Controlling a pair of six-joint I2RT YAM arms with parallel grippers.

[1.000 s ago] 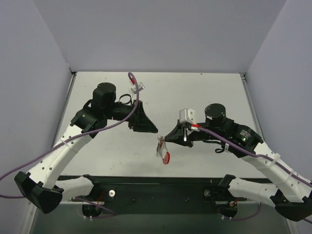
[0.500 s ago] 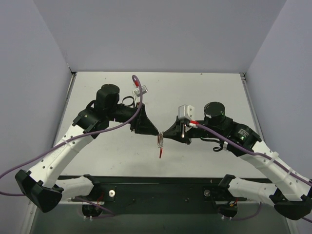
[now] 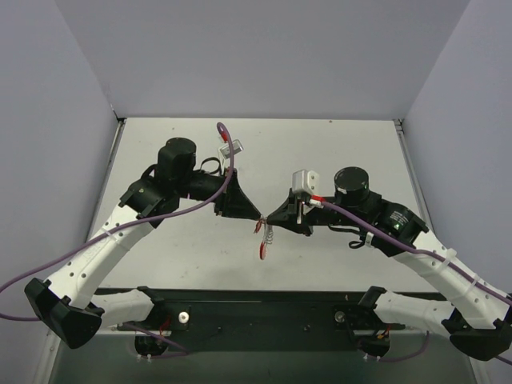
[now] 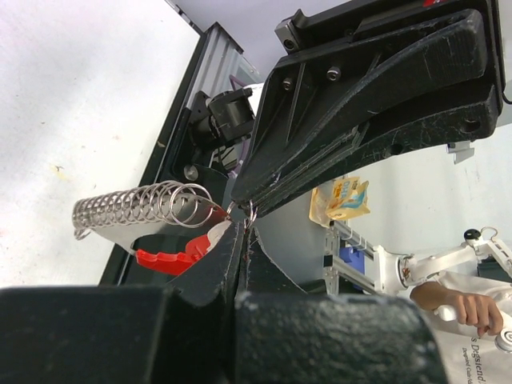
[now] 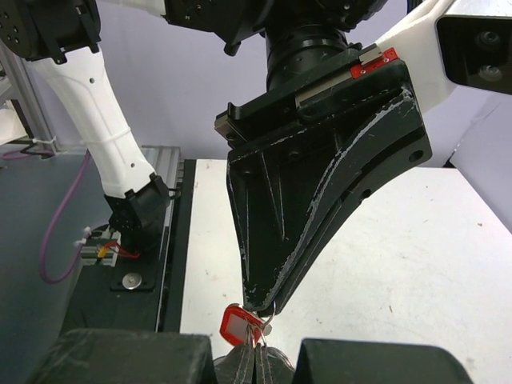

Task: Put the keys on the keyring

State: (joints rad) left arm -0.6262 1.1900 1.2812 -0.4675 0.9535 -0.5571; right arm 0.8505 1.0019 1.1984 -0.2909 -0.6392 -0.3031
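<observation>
My two grippers meet tip to tip above the table's middle. The right gripper (image 3: 267,222) (image 5: 256,352) is shut on the keyring's wire. From it hangs the keyring's silvery coiled band (image 3: 270,234) (image 4: 136,208), with its red arc (image 3: 262,253) (image 4: 164,258) lowest. The key's small red head (image 3: 258,227) (image 5: 238,324) sits right at the two tips. The left gripper (image 3: 260,218) (image 4: 242,230) is shut, nipping a thin wire ring beside that red head. The key's blade is hidden.
The white table (image 3: 320,152) lies below the hanging keyring, with grey walls on three sides. A black rail (image 3: 256,308) with the arm bases runs along the near edge. A white block (image 3: 304,186) sits on the right wrist.
The left gripper closed at the right gripper's tip. The right gripper shifted slightly left, and the hanging keyring swung under the tips.
</observation>
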